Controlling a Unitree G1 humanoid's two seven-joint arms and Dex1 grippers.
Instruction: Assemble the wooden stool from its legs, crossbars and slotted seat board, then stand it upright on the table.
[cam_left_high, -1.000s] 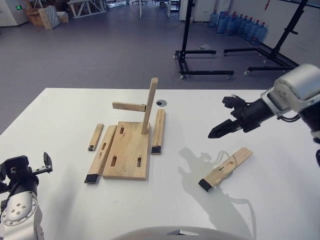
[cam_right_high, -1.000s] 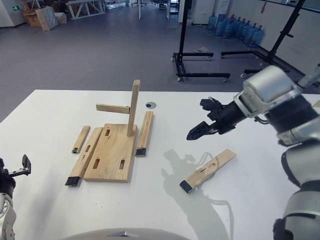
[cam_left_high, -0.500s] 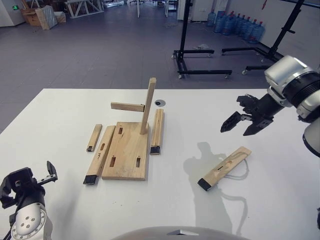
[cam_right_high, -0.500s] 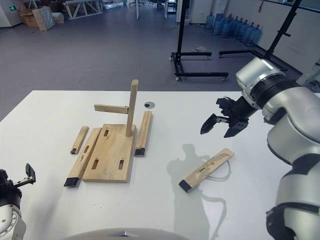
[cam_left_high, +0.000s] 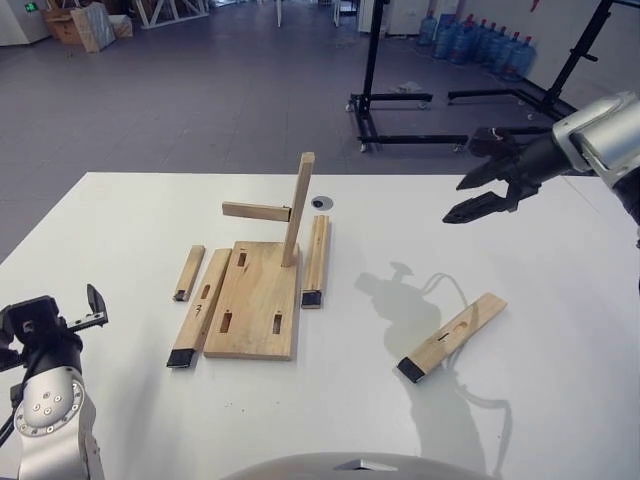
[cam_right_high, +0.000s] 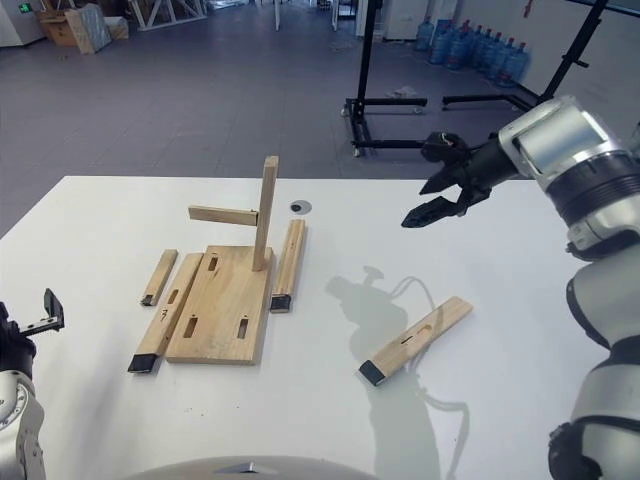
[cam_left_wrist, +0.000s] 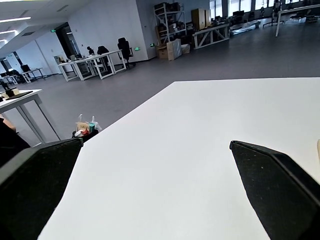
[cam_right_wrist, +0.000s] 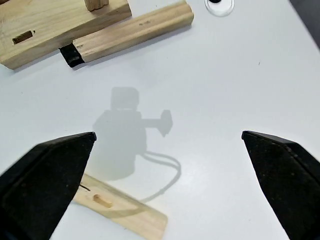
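The right gripper (cam_left_high: 453, 202) has risen farther from the loose leg (cam_left_high: 451, 336) toward 2 o'clock on the table (cam_left_high: 120, 220), fingers apart and empty. The slotted seat board (cam_left_high: 255, 300) lies flat left of centre, with one upright leg (cam_left_high: 298, 210) standing in it. The left gripper (cam_left_high: 55, 315), at 8 o'clock, gapes, and the wrist view's edges cut off its fingers.

One seat board (cam_left_high: 255, 300), four legs (cam_left_high: 298, 205) (cam_left_high: 315, 262) (cam_left_high: 200, 320) (cam_left_high: 452, 336) and two crossbars (cam_left_high: 256, 212) (cam_left_high: 188, 273) are sitting on one table (cam_left_high: 120, 220).

Right pincer (cam_left_high: 452, 203) aloft, spread; left pincer (cam_left_high: 55, 311) low, spread.
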